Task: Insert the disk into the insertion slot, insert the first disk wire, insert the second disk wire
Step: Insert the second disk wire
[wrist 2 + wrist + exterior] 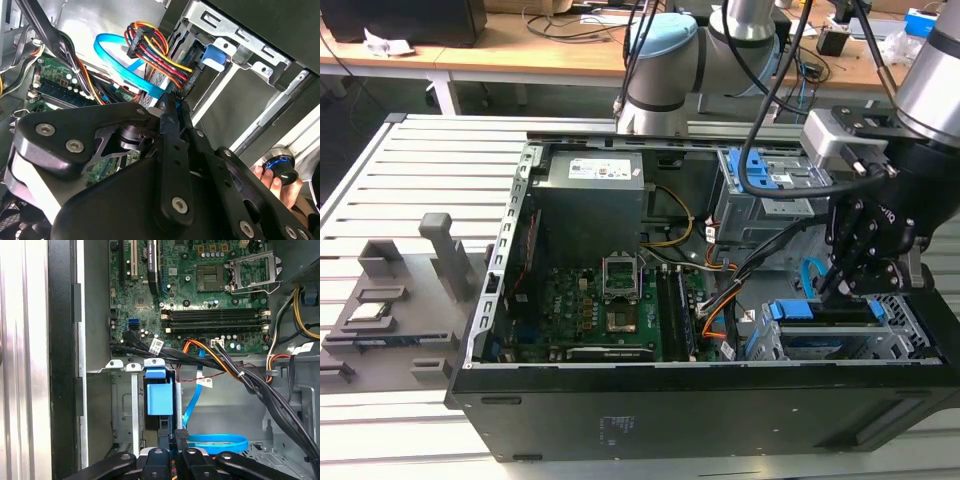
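a: one open computer case (720, 400) lies on the slatted table (400, 180). going from the exterior view's left, what sits in it?

b: first the motherboard (590, 300) at about 8 o'clock inside the case, then the power supply (592, 200) at 11 o'clock. at 1 o'clock stands the taller grey cage (765, 185) with its blue latch. at 4 o'clock is the insertion slot (905, 335), and the disk (825, 312) with its blue frame sits inside it.

a: and outside the case?

b: a grey fixture block (395, 300) on the table, at 9 o'clock from the case.

a: where is the gripper (855, 275)?

b: just above the disk, at the slot's 12 o'clock edge. in both wrist views its fingers (181, 437) are pressed close together. in the second wrist view the fingertips (171, 102) meet right at the end of the flat blue cable, beside the coloured wire bundle (160, 52), against the rear of the slot. i cannot tell whether they actually pinch it.

a: and the rest of that cable?

b: it loops just beside that bundle; in the first wrist view it curls on the case floor at 4 o'clock from the disk's blue frame (159, 397).

a: anything else?

b: a person's hand (280, 185) holding a black knob, outside the case wall, in the second wrist view.
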Controlling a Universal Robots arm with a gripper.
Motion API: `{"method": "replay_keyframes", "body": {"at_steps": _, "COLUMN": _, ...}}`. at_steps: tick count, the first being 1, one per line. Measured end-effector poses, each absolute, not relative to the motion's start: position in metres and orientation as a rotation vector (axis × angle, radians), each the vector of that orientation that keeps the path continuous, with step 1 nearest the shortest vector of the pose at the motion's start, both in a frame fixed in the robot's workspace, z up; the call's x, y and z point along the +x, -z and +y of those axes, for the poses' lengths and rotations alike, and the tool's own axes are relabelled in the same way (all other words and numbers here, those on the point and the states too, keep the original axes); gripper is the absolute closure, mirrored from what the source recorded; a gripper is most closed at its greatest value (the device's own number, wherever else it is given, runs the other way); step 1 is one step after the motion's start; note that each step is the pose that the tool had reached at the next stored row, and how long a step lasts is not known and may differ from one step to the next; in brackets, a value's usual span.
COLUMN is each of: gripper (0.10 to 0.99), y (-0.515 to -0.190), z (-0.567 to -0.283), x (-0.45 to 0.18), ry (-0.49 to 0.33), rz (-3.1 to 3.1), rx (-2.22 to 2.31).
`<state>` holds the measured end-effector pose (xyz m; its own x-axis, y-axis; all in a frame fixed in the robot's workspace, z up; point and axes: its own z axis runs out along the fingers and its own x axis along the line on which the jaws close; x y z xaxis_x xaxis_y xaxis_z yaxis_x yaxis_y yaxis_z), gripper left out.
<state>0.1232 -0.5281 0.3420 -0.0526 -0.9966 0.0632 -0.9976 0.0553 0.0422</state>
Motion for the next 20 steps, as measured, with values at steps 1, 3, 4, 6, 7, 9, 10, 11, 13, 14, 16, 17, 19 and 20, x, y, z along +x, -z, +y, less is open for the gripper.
{"method": "replay_keyframes", "body": {"at_steps": 1, "gripper": 0.925, "y": -0.341, "z": -0.528, "x": 0.123, "ry": -0.02, "rz": -2.226, "rx": 2.109}}
{"method": "replay_keyframes", "body": {"at_steps": 3, "gripper": 0.925, "y": -0.339, "z": -0.528, "x": 0.124, "ry": -0.02, "rz": -2.226, "rx": 2.109}}
{"method": "replay_keyframes", "body": {"at_steps": 4, "gripper": 0.925, "y": -0.338, "z": -0.528, "x": 0.124, "ry": -0.02, "rz": -2.226, "rx": 2.109}}
{"method": "replay_keyframes", "body": {"at_steps": 6, "gripper": 0.925, "y": -0.338, "z": -0.528, "x": 0.124, "ry": -0.021, "rz": -2.226, "rx": 2.109}}
{"method": "replay_keyframes", "body": {"at_steps": 7, "gripper": 0.925, "y": -0.338, "z": -0.528, "x": 0.124, "ry": -0.021, "rz": -2.226, "rx": 2.109}}
{"method": "replay_keyframes", "body": {"at_steps": 9, "gripper": 0.847, "y": -0.337, "z": -0.528, "x": 0.124, "ry": -0.021, "rz": -2.226, "rx": 2.109}}
{"method": "replay_keyframes", "body": {"at_steps": 10, "gripper": 0.847, "y": -0.34, "z": -0.528, "x": 0.124, "ry": -0.021, "rz": -2.225, "rx": 2.109}}
{"method": "replay_keyframes", "body": {"at_steps": 11, "gripper": 0.847, "y": -0.348, "z": -0.528, "x": 0.124, "ry": -0.021, "rz": -2.225, "rx": 2.109}}
{"method": "replay_keyframes", "body": {"at_steps": 13, "gripper": 0.847, "y": -0.361, "z": -0.527, "x": 0.124, "ry": -0.021, "rz": -2.225, "rx": 2.108}}
{"method": "replay_keyframes", "body": {"at_steps": 14, "gripper": 0.863, "y": -0.364, "z": -0.526, "x": 0.124, "ry": -0.021, "rz": -2.225, "rx": 2.109}}
{"method": "replay_keyframes", "body": {"at_steps": 16, "gripper": 0.98, "y": -0.376, "z": -0.526, "x": 0.124, "ry": -0.021, "rz": -2.225, "rx": 2.109}}
{"method": "replay_keyframes", "body": {"at_steps": 17, "gripper": 0.98, "y": -0.377, "z": -0.526, "x": 0.124, "ry": -0.021, "rz": -2.226, "rx": 2.109}}
{"method": "replay_keyframes", "body": {"at_steps": 19, "gripper": 0.98, "y": -0.377, "z": -0.526, "x": 0.124, "ry": -0.021, "rz": -2.226, "rx": 2.109}}
{"method": "replay_keyframes", "body": {"at_steps": 20, "gripper": 0.98, "y": -0.377, "z": -0.526, "x": 0.124, "ry": -0.021, "rz": -2.225, "rx": 2.109}}
